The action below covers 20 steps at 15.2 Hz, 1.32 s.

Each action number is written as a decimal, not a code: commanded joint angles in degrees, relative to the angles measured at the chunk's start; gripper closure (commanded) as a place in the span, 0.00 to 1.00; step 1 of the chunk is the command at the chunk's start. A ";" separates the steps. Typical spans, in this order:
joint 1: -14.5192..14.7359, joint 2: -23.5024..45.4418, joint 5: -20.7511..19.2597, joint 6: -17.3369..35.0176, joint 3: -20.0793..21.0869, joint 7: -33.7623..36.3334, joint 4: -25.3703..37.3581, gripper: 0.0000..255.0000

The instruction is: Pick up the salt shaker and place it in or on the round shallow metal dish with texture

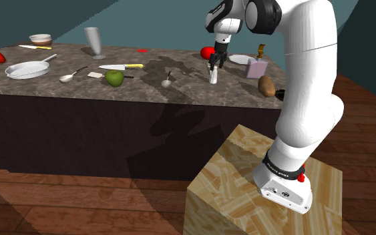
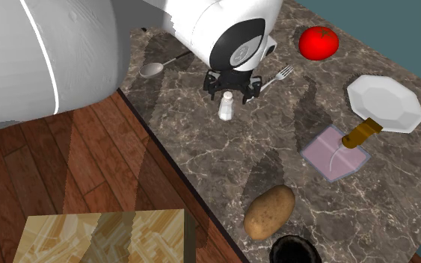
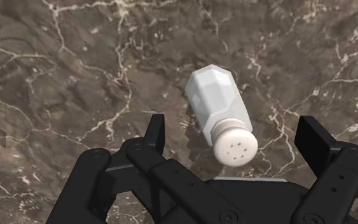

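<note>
Salt shaker (image 3: 220,114): stands on the marble counter (image 3: 75,57), directly under the gripper (image 3: 233,127). The black fingers (image 3: 156,130) stand apart on either side of the body and touch neither face, so nothing is gripped. The body is white, faceted and rigid, with a round perforated cap. Expect it to be light, smooth and easily tipped. Take hold across two opposite flat facets at mid-height, below the cap. A fork (image 2: 280,75) lies near it. The shallow round pan (image 1: 26,69), well apart along the counter, may be the target dish; its texture cannot be made out.
</note>
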 commanded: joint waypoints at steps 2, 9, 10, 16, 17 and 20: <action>-0.01 0.12 0.09 0.30 0.04 -0.06 -0.16 0.00; -0.01 0.12 0.09 0.28 0.04 -0.05 -0.15 1.00; -0.01 0.13 0.09 0.28 0.04 -0.05 -0.15 1.00; 0.00 0.11 0.08 0.28 0.04 -0.04 -0.16 1.00; -0.01 0.12 0.09 0.30 0.04 -0.06 -0.16 1.00; 0.08 -0.72 -0.45 -1.56 -0.23 0.39 0.96 1.00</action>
